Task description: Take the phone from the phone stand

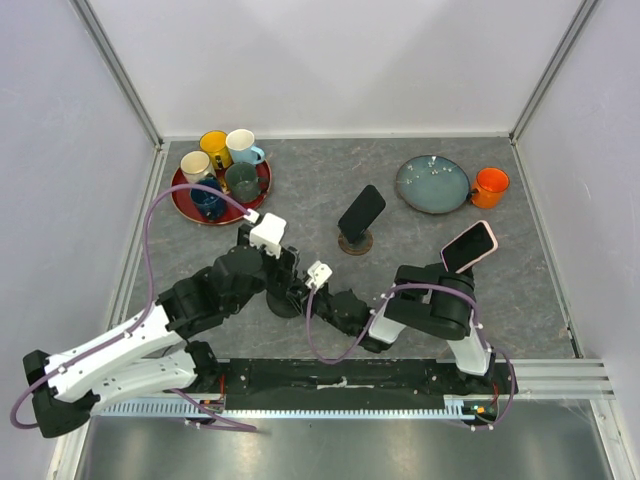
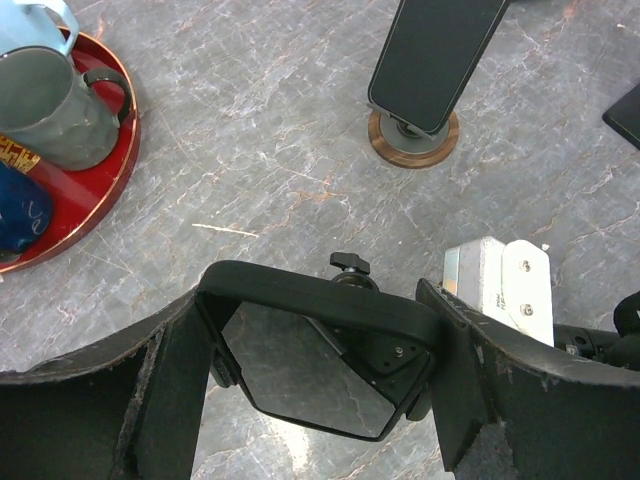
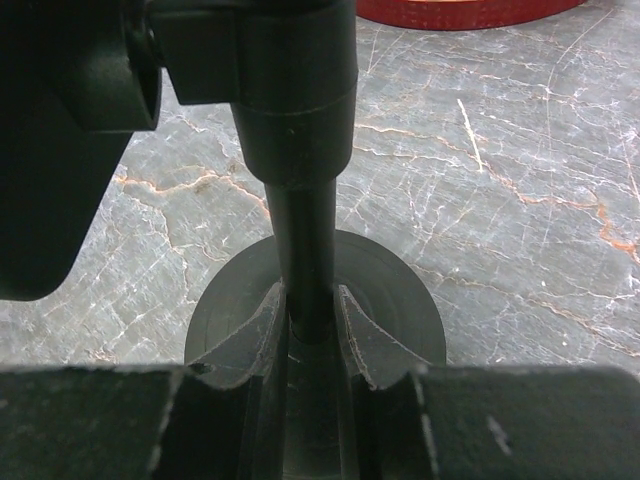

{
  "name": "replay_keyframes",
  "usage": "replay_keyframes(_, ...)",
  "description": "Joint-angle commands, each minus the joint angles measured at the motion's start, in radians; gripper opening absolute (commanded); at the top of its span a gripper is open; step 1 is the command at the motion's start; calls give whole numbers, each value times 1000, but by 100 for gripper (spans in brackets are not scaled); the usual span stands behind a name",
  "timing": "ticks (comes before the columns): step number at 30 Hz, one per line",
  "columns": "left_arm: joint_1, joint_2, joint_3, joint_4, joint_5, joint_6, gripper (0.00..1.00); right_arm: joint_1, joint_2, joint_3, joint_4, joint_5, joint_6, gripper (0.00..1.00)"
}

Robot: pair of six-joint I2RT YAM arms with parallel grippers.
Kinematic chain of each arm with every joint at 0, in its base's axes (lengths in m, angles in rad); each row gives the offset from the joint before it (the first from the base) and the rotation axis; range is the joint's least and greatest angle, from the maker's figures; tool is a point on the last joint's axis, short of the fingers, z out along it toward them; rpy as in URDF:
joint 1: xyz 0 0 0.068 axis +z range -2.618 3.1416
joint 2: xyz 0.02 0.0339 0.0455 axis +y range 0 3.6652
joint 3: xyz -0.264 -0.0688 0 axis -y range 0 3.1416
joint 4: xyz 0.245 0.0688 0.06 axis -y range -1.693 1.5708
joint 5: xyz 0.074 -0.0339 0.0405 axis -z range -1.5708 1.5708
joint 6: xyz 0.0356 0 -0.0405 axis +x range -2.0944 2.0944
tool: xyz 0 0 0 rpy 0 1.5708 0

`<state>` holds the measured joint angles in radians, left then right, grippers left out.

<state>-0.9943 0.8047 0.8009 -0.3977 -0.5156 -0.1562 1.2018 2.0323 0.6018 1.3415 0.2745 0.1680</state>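
Observation:
A black phone (image 2: 318, 300) sits at the head of a black phone stand, whose knob (image 2: 350, 263) and holder plate (image 2: 395, 355) show behind it. My left gripper (image 2: 320, 340) is shut on the phone, one finger (image 2: 185, 350) on each side edge. My right gripper (image 3: 310, 310) is shut on the stand's thin pole (image 3: 308, 240) just above its round black base (image 3: 400, 300). In the top view both grippers meet near the front middle, the left gripper (image 1: 283, 268) above the right gripper (image 1: 298, 297). I cannot tell whether the phone still rests in the holder.
A second dark phone leans on a wooden-based stand (image 1: 358, 218) mid-table, also in the left wrist view (image 2: 415, 135). A pink-cased phone (image 1: 469, 245) stands at the right. A red tray (image 1: 260, 188) of mugs sits back left. A teal plate (image 1: 432, 184) and an orange mug (image 1: 490, 187) sit back right.

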Motion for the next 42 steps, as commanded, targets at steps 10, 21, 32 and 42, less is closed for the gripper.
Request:
replay_keyframes(10, 5, -186, 98, 423, -52, 20, 2, 31, 120, 0, -318, 18, 10, 0)
replay_keyframes(21, 5, -263, 84, 461, -78, -2, 2, 45, 135, 39, -380, 55, 4, 0)
replay_keyframes(32, 5, -249, 150, 372, -75, -29, 2, 44, 140, 50, -401, 95, 18, 0)
replay_keyframes(42, 5, -211, 283, 244, -66, -32, 2, 50, 147, 76, -439, 103, 18, 0)
